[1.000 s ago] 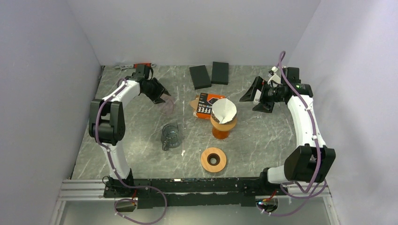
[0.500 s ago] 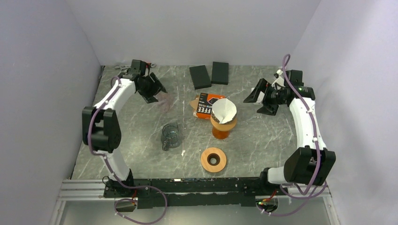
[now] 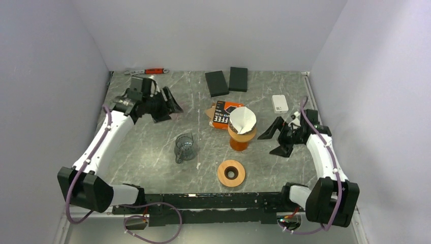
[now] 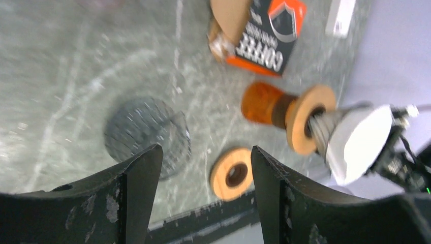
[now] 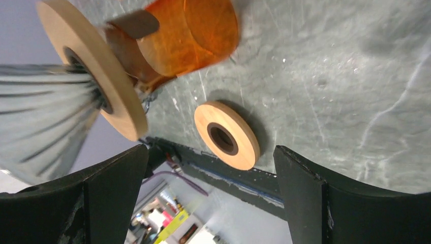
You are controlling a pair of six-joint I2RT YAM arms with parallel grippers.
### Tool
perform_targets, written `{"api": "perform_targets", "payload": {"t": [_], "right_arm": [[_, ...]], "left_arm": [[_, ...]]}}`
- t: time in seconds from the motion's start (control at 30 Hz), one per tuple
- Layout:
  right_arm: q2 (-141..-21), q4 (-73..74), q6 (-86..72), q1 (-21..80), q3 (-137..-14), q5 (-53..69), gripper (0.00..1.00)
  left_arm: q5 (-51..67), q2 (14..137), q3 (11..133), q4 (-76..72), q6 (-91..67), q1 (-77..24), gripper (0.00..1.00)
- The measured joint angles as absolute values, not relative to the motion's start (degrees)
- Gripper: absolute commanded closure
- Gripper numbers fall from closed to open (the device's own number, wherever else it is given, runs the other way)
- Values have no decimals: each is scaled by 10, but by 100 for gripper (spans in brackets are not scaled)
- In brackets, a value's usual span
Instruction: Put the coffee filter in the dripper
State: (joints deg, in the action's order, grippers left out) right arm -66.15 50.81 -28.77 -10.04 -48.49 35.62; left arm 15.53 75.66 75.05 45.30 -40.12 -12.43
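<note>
The white paper coffee filter sits in the dripper, an orange glass base with a wooden collar, at the table's middle. It shows in the left wrist view and as pleated paper in the right wrist view, with the dripper's collar beside it. My left gripper is open and empty at the back left, well clear of the dripper. My right gripper is open and empty to the right of the dripper, not touching it.
A wooden ring lies in front of the dripper. A glass cup stands to its left. An orange coffee filter box lies behind it. Two dark blocks, a white device and a red-handled tool lie at the back.
My right gripper has swung from the back right toward me and now sits beside the dripper. My left arm has risen. The filter and dripper have not moved.
</note>
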Motion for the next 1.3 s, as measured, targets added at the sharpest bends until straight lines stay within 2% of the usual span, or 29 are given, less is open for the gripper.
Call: {"api": "perform_targets", "payload": {"t": [0.27, 0.43, 0.67, 0.73, 0.77, 0.8, 0.93, 1.3], "right_arm": [[-605, 405, -368, -101, -296, 457, 0], [-578, 331, -423, -101, -202, 498, 2], [-575, 279, -460, -100, -134, 515, 5], [-591, 274, -456, -100, -133, 515, 5], [-597, 271, -453, -100, -133, 516, 5], [-601, 266, -448, -100, -134, 517, 5], [-617, 249, -417, -100, -135, 520, 5], [-584, 226, -401, -101, -110, 532, 8]], "left_arm": [[207, 741, 656, 393, -449, -300, 33], [220, 742, 597, 332, -494, -352, 39], [210, 783, 585, 296, -540, -419, 45], [204, 796, 578, 291, -553, -438, 43], [200, 802, 575, 288, -556, -446, 34], [197, 808, 573, 288, -559, -452, 38], [181, 833, 571, 276, -568, -483, 33], [118, 839, 483, 214, -614, -538, 30]]}}
